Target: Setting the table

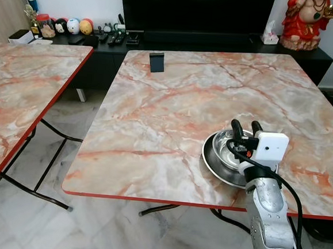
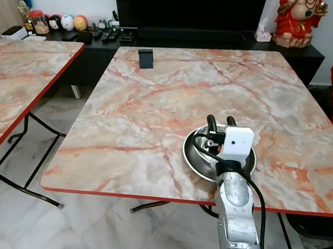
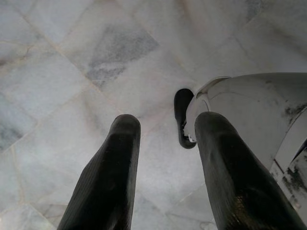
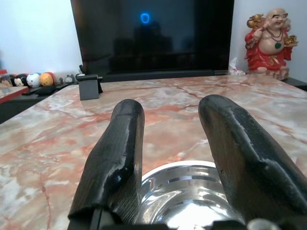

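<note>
A shiny steel bowl (image 2: 201, 156) sits on the marble-patterned surface (image 1: 173, 108) near its front edge, toward the robot's right. The right gripper (image 1: 246, 129) hovers just above it with fingers (image 4: 117, 158) spread, clasping nothing; the wrist camera box hides much of the bowl's near side. A small black stand (image 1: 156, 62) stands well apart by the far edge. The left gripper (image 3: 165, 167) hangs over the tiled floor (image 3: 72, 57), fingers apart.

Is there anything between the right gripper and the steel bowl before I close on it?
Nothing visible. The right gripper is open, its fingers right over the near part of the steel bowl on the marble table, with no object between them. The small black stand sits far off at the back edge.
</note>
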Available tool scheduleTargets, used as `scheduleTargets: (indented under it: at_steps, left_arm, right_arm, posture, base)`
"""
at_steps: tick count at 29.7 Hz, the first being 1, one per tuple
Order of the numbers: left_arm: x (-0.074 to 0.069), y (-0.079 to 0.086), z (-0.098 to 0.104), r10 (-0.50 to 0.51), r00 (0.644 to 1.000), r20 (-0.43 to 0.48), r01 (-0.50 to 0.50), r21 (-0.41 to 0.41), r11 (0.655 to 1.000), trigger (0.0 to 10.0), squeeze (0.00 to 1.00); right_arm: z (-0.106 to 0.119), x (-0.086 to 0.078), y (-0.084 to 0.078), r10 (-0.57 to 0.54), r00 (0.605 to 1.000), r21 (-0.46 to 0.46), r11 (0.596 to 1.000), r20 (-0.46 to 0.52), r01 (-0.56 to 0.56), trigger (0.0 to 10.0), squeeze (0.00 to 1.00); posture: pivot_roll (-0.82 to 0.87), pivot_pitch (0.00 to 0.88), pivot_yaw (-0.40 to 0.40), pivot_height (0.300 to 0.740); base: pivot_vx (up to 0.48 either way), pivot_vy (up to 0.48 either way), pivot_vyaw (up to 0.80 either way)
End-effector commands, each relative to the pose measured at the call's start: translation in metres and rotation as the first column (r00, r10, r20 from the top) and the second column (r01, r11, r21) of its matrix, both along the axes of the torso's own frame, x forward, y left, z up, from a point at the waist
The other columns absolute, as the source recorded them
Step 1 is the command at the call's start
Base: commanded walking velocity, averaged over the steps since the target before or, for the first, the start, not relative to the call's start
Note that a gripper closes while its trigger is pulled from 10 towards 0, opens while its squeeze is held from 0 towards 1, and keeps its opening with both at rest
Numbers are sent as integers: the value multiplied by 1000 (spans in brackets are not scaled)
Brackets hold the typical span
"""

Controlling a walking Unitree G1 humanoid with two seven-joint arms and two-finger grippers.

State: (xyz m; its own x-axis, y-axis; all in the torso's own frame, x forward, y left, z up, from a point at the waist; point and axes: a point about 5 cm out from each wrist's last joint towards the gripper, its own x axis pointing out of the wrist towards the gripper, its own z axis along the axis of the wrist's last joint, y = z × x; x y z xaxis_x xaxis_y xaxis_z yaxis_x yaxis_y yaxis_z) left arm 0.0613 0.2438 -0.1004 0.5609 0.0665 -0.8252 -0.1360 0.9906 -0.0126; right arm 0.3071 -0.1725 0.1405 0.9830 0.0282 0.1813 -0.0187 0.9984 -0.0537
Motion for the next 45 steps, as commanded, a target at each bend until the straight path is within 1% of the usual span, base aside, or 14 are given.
scheduleTargets:
  at_steps: [1,6,8,17,33,45]
  left_arm:
    - [-4,-1,-1,13,1000,-16,-13,-9,1000,10000,0]
    - [-6,-1,-2,27,999,-30,-27,-11,1000,10000,0]
    - [-7,-1,-2,26,999,-32,-26,-12,1000,10000,0]
    - [-6,0,-2,9,999,-33,-10,-13,1000,10000,0]
    - [-3,1,-1,9,1000,-26,-9,-13,1000,10000,0]
    - [-1,2,-1,7,1000,-22,-7,-14,1000,10000,0]
  right_arm:
    - [6,5,3,7,1000,9,1000,23,-7,10000,0]
    - [8,6,7,20,999,6,1000,27,-20,10000,0]
    - [9,6,8,25,999,6,1000,30,-25,10000,0]
    - [15,8,10,25,998,19,999,52,-26,10000,0]
    - [22,13,22,51,996,43,998,69,-54,10000,0]
    - [21,13,26,65,996,46,997,64,-68,10000,0]
  posture:
    - [-141,0,29,740]
    - [-139,0,30,740]
    - [-138,0,34,740]
    - [-140,0,46,740]
    - [-128,0,49,740]
    - [-124,0,59,740]
  base:
    - [0,0,0]
    - [0,0,0]
    - [0,326,0]
    - [0,480,0]
    - [0,480,0]
    - [0,480,0]
